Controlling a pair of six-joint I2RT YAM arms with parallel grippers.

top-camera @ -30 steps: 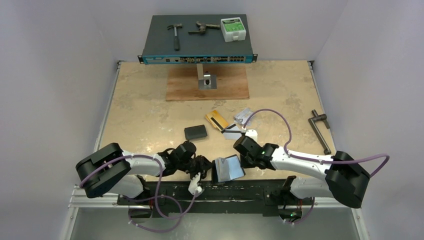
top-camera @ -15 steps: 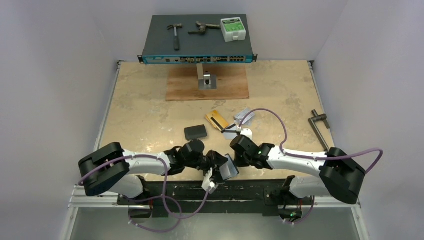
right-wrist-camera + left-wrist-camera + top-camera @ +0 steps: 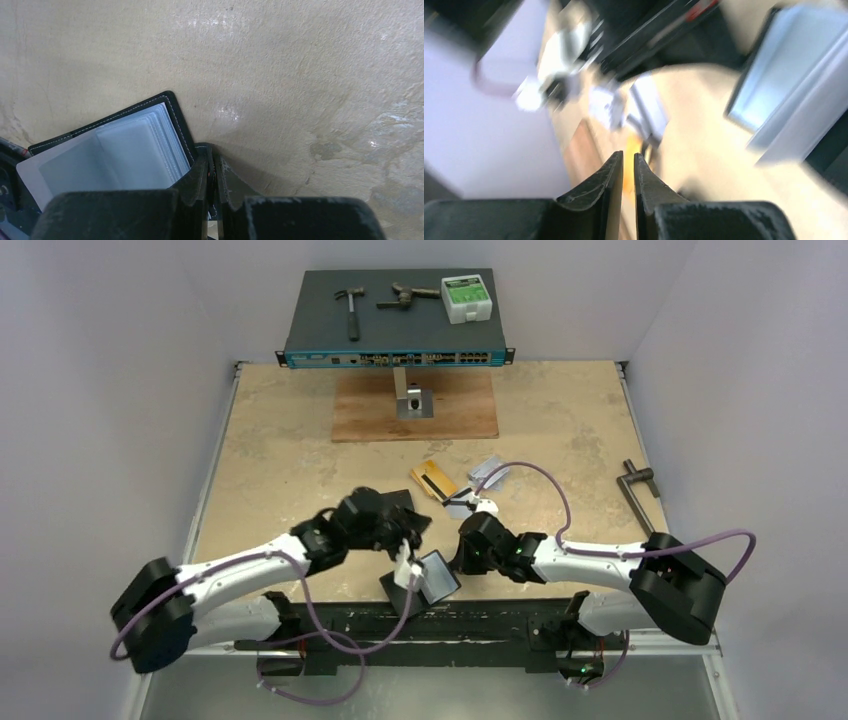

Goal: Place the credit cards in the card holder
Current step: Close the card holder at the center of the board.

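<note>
My left arm (image 3: pixel 235 568) and my right arm (image 3: pixel 590 558) are white tubes with big black round joints (image 3: pixel 680 590), a thin purple cable (image 3: pixel 540 468) loops off each one, and my fingers (image 3: pixel 606 195) are black, wide at the bottom, thin at the tips, with little scuffs.

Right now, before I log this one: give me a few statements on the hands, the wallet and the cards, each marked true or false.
1. The right hand pinches the wallet by its edge. True.
2. The wallet is folded shut. False: it is open, clear pockets showing.
3. The gold card sits inside the wallet. False: it lies on the table, beyond the wallet.
4. The left hand holds a card. False: it holds nothing.
5. A hammer lies on the dark box at the back. True.
</note>
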